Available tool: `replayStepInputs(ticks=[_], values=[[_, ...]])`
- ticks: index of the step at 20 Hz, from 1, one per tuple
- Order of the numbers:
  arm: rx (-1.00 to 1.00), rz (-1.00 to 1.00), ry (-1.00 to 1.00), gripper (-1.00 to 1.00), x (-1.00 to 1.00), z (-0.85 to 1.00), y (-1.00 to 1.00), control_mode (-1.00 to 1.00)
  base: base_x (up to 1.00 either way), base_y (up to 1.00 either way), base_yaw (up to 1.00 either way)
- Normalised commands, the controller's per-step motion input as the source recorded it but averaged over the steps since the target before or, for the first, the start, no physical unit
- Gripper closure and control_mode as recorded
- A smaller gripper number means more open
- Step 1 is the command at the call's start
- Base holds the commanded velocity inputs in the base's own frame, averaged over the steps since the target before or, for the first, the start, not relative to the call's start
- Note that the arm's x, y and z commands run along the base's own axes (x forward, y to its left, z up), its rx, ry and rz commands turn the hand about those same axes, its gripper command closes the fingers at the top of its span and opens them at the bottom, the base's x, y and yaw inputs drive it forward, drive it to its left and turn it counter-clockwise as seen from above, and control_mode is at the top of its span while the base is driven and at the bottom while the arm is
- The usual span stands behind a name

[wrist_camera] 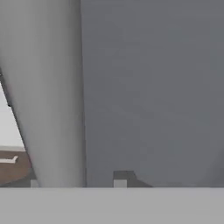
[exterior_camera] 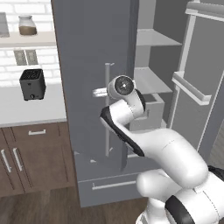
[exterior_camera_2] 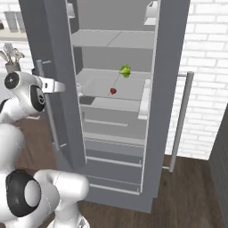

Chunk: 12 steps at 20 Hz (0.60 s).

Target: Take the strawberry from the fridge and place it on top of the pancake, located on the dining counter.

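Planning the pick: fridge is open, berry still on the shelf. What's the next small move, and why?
Probably keep pulling the partly open left door by its handle to open it wider. The strawberry sits untouched on the middle shelf, near the green leafy clump, while the hand view faces a plain grey panel close up, so the pincer isn't lined up on it.

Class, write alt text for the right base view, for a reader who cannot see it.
An open grey fridge holds a small red strawberry on a middle shelf, with a green leafy clump behind it. The white robot arm stands at left, by the fridge's other door.
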Motion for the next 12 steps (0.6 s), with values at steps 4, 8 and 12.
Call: replayStepInputs(ticks=[4,8,12], values=[[0.02,0.00,0.02,-1.00,-0.81,-0.05,0.17,-1.00,0.00,0.00,0.00],[0.22,-0.05,0.00,-1.00,-0.83,0.12,-0.62,-1.00,0.00,0.00,0.00],[0.29,-0.09,0.00,-1.00,-0.69,0.06,-1.00,-1.00,0.00,0.00,0.00]])
